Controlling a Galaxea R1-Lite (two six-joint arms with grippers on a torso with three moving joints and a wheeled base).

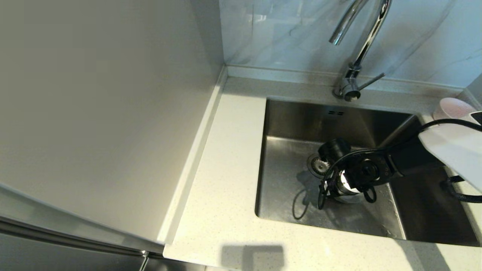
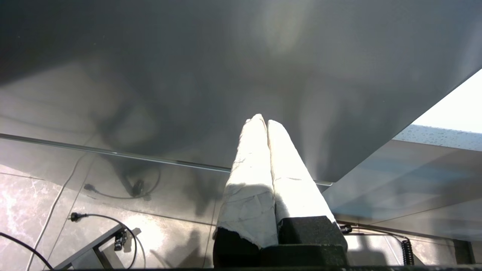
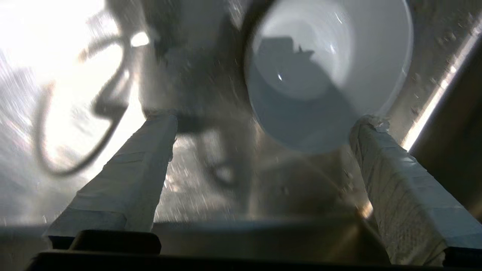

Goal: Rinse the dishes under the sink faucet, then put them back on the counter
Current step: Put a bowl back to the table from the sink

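A white bowl (image 3: 327,67) sits upright on the floor of the steel sink (image 1: 286,180); in the head view the bowl (image 1: 348,190) is mostly hidden under my right wrist. My right gripper (image 3: 263,122) hangs just over it, open, holding nothing. One taped fingertip (image 3: 367,124) is at the bowl's rim, the other well apart from it. A pale pink bowl (image 1: 452,107) stands on the counter (image 1: 226,169) at the sink's right rear corner. The chrome faucet (image 1: 361,45) rises behind the basin; no water shows. My left gripper (image 2: 263,120) is shut and empty, parked below counter level.
The round drain strainer (image 1: 318,164) lies just left of my right wrist. A tall smooth beige side panel (image 1: 101,113) walls off the left. Black cables trail from the right arm into the basin. The left wrist view shows floor tiles and loose cords (image 2: 98,216).
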